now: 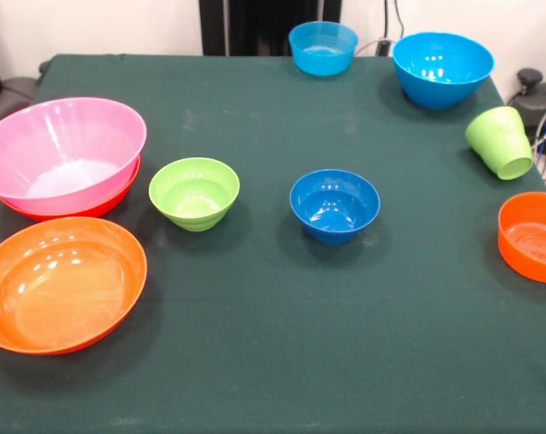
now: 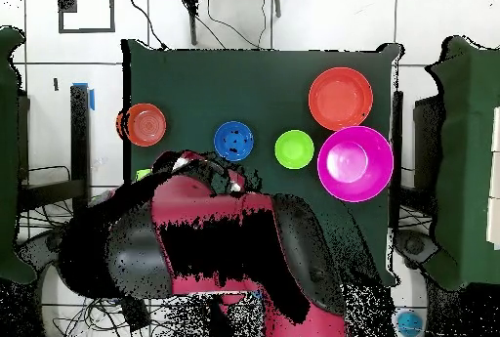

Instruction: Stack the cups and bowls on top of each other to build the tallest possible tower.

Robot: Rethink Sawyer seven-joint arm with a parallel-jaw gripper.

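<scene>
Pink bowl (image 1: 63, 154) in orange bowl (image 1: 106, 206)

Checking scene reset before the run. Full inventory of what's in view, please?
pink bowl: 1, pink, front view left, nested in a shallow orange bowl
wide orange bowl: 1, orange, front view near left, alone
lime green bowl: 1, lime, left of centre
dark blue bowl: 1, dark blue, centre
sky blue bowls: 2, one at far edge, larger one far right
green cup: 1, lime, right side, tipped over
smaller orange bowl: 1, orange, right edge
table: 1, dark green cloth
robot arm: 1, red and black, overhead view only, over the table's base-side edge; gripper cannot be made out
</scene>
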